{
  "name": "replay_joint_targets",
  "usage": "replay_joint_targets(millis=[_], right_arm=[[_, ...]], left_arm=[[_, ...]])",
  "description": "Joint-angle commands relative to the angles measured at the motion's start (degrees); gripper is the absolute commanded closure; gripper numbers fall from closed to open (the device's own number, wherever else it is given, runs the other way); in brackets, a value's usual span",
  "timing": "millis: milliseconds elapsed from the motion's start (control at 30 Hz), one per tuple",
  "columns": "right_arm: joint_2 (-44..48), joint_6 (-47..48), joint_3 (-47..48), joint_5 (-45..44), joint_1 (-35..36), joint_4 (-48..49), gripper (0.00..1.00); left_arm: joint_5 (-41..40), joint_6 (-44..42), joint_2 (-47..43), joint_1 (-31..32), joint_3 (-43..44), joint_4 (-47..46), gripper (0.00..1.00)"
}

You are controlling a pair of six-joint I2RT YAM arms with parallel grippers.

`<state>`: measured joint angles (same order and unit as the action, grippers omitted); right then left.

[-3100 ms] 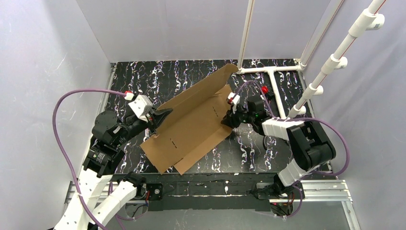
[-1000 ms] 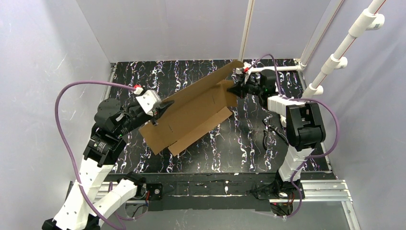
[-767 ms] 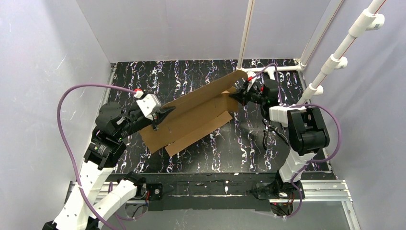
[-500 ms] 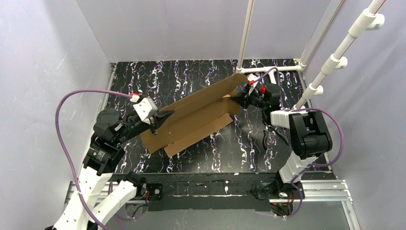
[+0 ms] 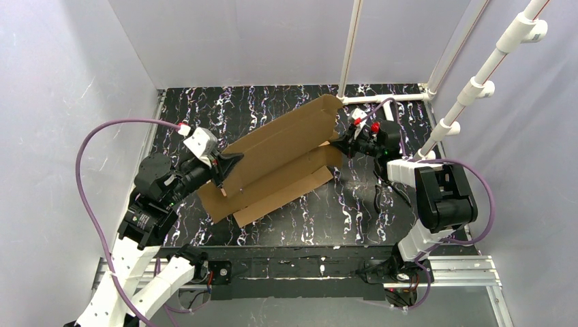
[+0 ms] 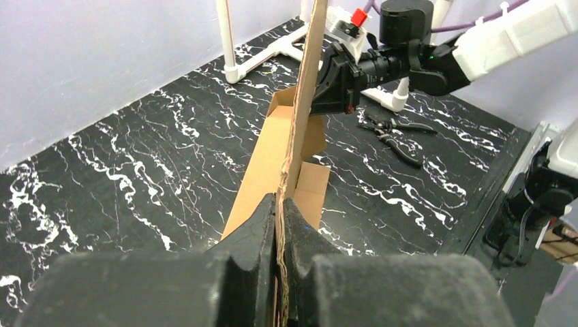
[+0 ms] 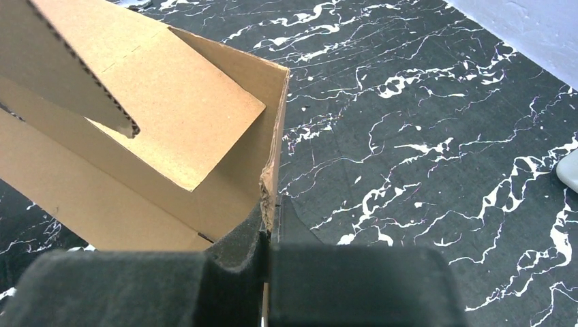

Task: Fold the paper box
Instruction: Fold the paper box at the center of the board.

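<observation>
Corrugated brown card, so the paper box [image 5: 279,153] should be light and stiff across the flutes but quick to crease along scored lines. Edges will prob crush if pinched hard, and a long sheet like this likely flexes or twists if held at one end only. Best grip pts: panel edges near both ends, away from slots and tabs.

It lies diagonally mid-surface [image 5: 272,102], near-left to far-right, partly folded. One long panel stands near-upright; the lower panels seem to rest on the black marbled top.

Near the box's left end the left pincer [image 5: 228,163] is clamped on the raised panel's edge. The wrist view shows its fingers [image 6: 252,225] tight on either side of the sheet, seen edge-on. Left arm reaches fwd and inward, elbow bent, wrist aimed along the box twd the other arm.

At the far-right corner the right pincer [image 5: 339,144] is closed on an end wall's edge, card nipped btwn the pads. Right arm stretches fwd, forearm turned left.

Pliers [image 6: 392,133] lie on the surface near that arm, apart from the box.
</observation>
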<state>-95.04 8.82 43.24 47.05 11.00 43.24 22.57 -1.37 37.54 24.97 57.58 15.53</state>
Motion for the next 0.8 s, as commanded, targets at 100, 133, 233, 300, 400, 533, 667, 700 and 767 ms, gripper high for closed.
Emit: replay_joint_targets(millis=[100, 133, 233, 300, 400, 533, 667, 700, 767], right_arm=[[2.90, 5.66, -0.71, 2.31, 1.08, -5.42, 0.96], [3.08, 6.21, -0.71, 2.30, 1.12, -6.04, 0.96], [3.69, 8.57, -0.69, 1.84, 1.47, -8.98, 0.96], [4.23, 8.16, -1.15, 3.32, 1.80, -11.27, 0.97], [5.35, -3.37, -3.75, 4.08, 1.91, -7.58, 0.99], [7.76, 0.49, -6.06, 7.92, 2.00, -13.24, 0.92], [9.95, 15.41, -4.66, 9.25, 2.09, -27.06, 0.82], [10.40, 16.79, -4.53, 9.60, 2.09, -28.92, 0.80], [10.89, 18.26, -4.53, 8.91, 2.17, -29.99, 0.80]], left_arm=[[-6.66, 5.76, 0.52, 0.10, -0.98, 3.54, 1.00], [-6.32, 5.50, 0.52, 0.08, -1.10, 3.61, 1.00], [-1.75, 3.92, 0.26, 0.08, -1.11, 3.97, 1.00], [0.36, 4.07, 0.14, 0.08, -0.83, 5.09, 1.00], [2.35, 3.76, -2.03, 0.07, -2.61, 3.98, 1.00], [3.23, 2.42, -3.39, 0.08, -2.36, 4.88, 1.00], [2.75, 1.63, -3.68, 0.08, -2.21, 5.30, 1.00], [2.34, 1.63, -3.90, 0.08, -2.21, 5.16, 1.00], [1.12, 1.90, -4.68, 0.08, -2.65, 3.97, 1.00]])
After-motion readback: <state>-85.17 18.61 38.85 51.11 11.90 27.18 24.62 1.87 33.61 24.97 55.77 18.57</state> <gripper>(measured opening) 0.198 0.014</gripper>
